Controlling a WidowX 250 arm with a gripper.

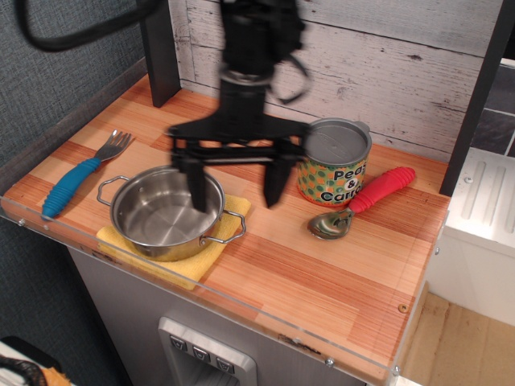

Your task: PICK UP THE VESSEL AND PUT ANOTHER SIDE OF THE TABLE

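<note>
Arm hung down from the top, blurred, gripper spread wide over the vessel's right rim, one finger over the bowl, the other outside it. Vessel sat empty on a yellow cloth at the table's front left; lidded can stood behind-right.

Single fixed view, elevated, off the tabletop front corner, looking obliquely down toward the plank back wall; moderately close, whole tabletop framed.
</note>
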